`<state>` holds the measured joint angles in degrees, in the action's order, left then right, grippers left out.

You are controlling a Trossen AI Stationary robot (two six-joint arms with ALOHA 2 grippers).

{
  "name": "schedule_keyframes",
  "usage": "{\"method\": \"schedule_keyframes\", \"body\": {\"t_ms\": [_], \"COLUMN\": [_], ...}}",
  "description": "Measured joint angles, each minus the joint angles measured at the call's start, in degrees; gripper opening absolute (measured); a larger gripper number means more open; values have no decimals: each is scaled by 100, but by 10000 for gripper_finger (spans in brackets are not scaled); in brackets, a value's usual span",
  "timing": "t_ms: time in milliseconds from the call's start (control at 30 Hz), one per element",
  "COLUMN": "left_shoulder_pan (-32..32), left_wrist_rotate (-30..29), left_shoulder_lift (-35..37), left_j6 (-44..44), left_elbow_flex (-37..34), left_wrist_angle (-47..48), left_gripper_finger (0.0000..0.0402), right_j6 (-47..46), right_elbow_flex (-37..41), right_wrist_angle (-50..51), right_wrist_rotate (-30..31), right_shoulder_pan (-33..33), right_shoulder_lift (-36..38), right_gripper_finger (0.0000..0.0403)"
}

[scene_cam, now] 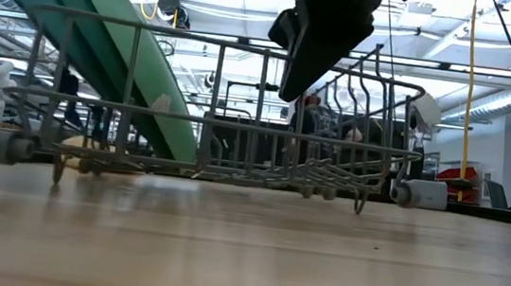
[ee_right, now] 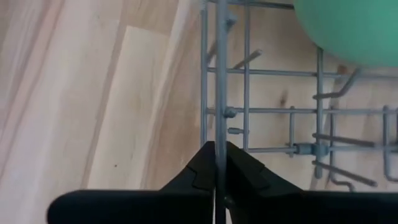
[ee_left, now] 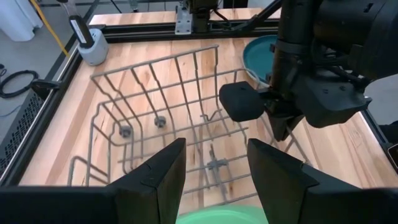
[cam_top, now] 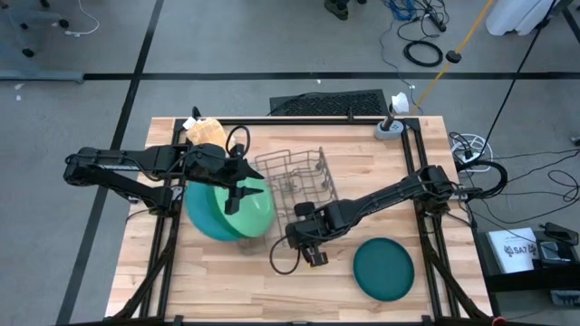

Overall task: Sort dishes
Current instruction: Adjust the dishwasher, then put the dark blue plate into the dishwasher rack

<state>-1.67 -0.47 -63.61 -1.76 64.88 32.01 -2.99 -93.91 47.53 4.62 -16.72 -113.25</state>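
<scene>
At the rack's (cam_top: 294,177) near rim, the right gripper (ee_right: 216,163) pinches a rim wire; the left gripper (ee_left: 214,177) hangs open over the light green plate (cam_top: 246,208).

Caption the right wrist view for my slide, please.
Right gripper shut on the wire rack rim, light green plate beyond.

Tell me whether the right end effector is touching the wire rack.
Touching. The right wrist view shows the right end effector closed on a rim wire of the wire rack, which runs straight between its fingertips with no gap.
</scene>
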Motion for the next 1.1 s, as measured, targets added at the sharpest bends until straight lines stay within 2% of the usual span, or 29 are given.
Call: {"method": "schedule_keyframes", "body": {"t_ms": [533, 833, 967, 1100], "left_shoulder_pan": [2, 2, 2, 2], "left_wrist_rotate": [0, 0, 0, 0], "left_shoulder_lift": [0, 0, 0, 0], "left_j6": [-2, -3, -4, -4], "left_elbow_flex": [0, -1, -2, -1], "left_wrist_angle": [2, 2, 2, 10], "left_gripper_finger": [182, 182, 182, 182], "right_j6": [-1326, -1532, -1379, -1229], "right_elbow_flex": [4, 9, 9, 4], "right_wrist_angle": [-115, -280, -298, -326], "right_wrist_rotate": [194, 139, 178, 274], "right_shoulder_pan": [-57, -143, -149, -149], "right_shoulder_lift": [-4, -13, -13, -4], "right_gripper_finger": [12, 11, 28, 70]}}
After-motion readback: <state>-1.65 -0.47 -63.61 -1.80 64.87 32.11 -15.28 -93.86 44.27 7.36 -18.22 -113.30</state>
